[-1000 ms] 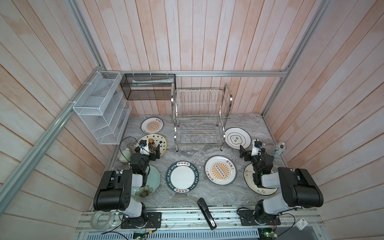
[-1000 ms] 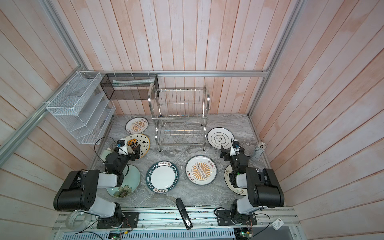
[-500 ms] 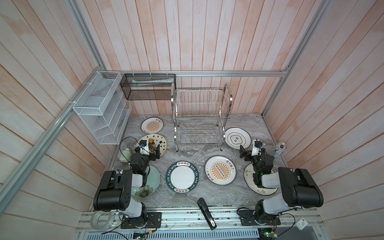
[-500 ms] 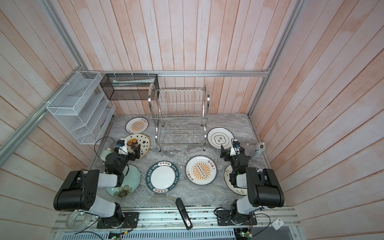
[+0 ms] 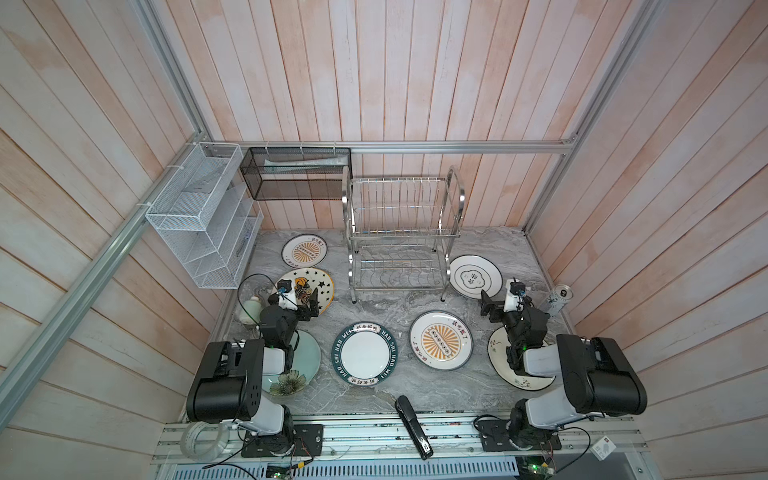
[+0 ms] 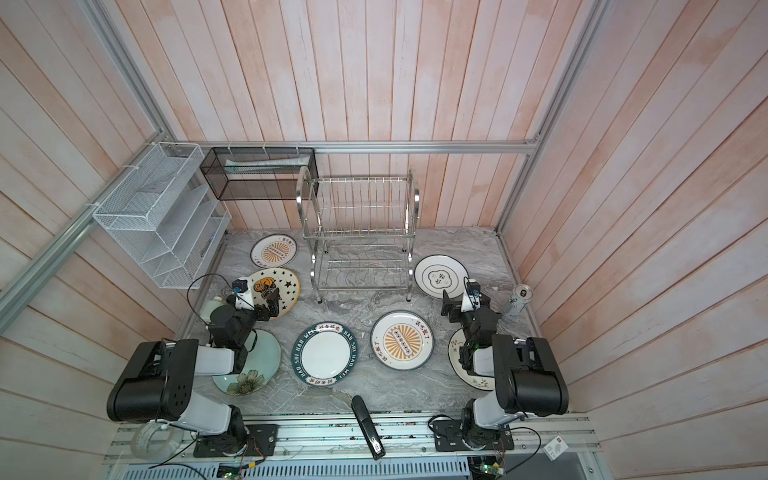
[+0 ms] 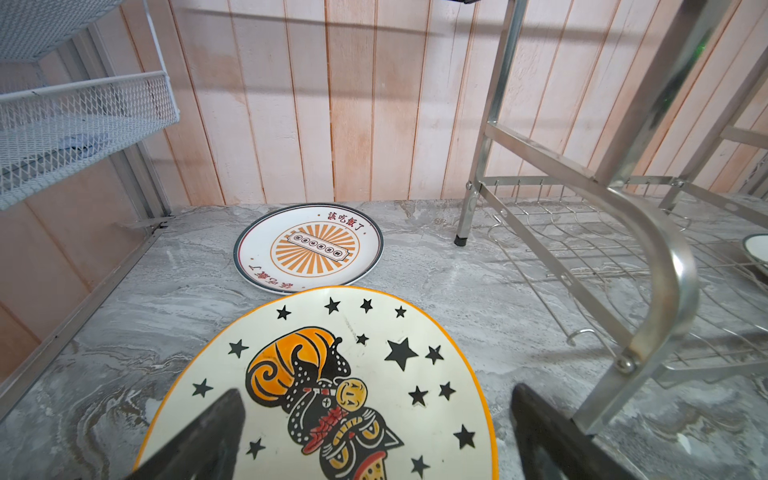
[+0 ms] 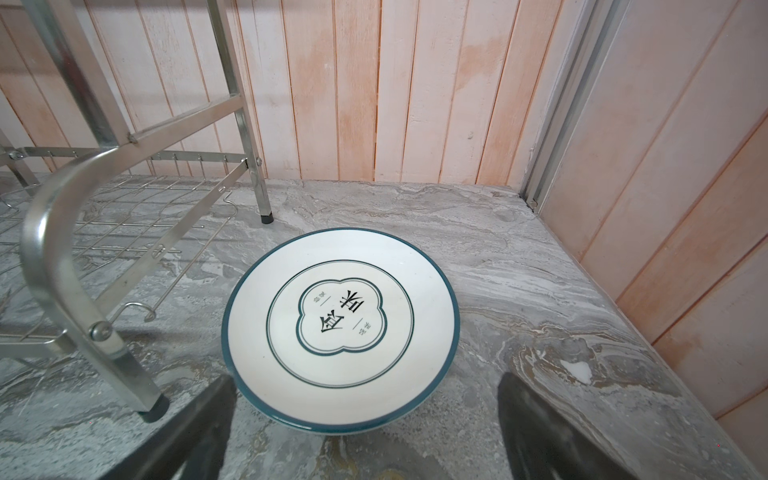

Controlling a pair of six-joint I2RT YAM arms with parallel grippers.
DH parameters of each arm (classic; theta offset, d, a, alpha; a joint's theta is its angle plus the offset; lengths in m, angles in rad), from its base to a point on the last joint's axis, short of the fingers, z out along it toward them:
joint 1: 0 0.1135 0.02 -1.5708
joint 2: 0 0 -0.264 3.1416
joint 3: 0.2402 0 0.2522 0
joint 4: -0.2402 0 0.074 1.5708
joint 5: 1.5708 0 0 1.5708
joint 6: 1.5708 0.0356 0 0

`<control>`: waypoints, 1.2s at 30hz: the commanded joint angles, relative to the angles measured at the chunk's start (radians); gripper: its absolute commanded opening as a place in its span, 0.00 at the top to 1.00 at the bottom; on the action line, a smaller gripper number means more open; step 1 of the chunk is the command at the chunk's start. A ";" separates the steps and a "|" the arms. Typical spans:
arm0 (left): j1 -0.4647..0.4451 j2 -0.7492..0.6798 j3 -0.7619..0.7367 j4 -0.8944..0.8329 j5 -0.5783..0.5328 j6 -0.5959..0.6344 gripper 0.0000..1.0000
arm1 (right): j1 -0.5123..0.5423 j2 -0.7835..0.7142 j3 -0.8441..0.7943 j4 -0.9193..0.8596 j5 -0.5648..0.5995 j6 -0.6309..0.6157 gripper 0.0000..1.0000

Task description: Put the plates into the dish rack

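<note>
While plates (image 5: 364,354) lie flat, dish rack (image 5: 401,232) upright

Brightly lit from overhead, with soft shadows beneath the dish rack (image 7: 665,257), glare along its curved steel frame, and the left gripper (image 7: 378,392) blurred close to the lens.

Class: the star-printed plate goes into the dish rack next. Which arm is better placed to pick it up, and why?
Left. The left end effector hangs open over the star-printed plate; the right end effector is open too, but past the dish rack, facing the clover-emblem plate.
</note>
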 commanded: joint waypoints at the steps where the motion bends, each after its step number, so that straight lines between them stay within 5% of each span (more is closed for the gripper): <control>1: 0.005 0.014 0.007 0.001 -0.011 -0.009 0.00 | 0.014 -0.013 0.029 -0.016 0.134 0.049 0.02; 5: 0.003 0.010 0.003 0.007 -0.023 -0.009 0.00 | 0.019 -0.074 0.203 -0.416 0.201 0.085 0.02; 8: -0.004 -0.005 0.009 -0.005 -0.100 -0.030 0.00 | 0.028 -0.059 0.212 -0.412 0.143 0.064 0.05; 16: -0.017 -0.246 0.085 -0.311 -0.250 -0.074 0.00 | 0.067 -0.129 0.207 -0.430 0.282 0.060 0.06; 20: -0.033 -0.377 0.172 -0.534 -0.318 -0.216 0.00 | 0.069 -0.179 0.203 -0.442 0.296 0.121 0.07; 23: -0.046 -0.452 0.275 -0.725 -0.281 -0.274 0.00 | 0.070 -0.237 0.209 -0.473 0.199 0.232 0.09; 30: -0.182 -0.631 0.363 -0.788 -0.225 -0.288 0.00 | 0.110 -0.399 0.268 -0.677 0.109 0.335 0.10; 36: -0.227 -0.588 0.526 -1.047 -0.115 -0.404 0.00 | 0.132 -0.540 0.286 -0.908 -0.014 0.403 0.11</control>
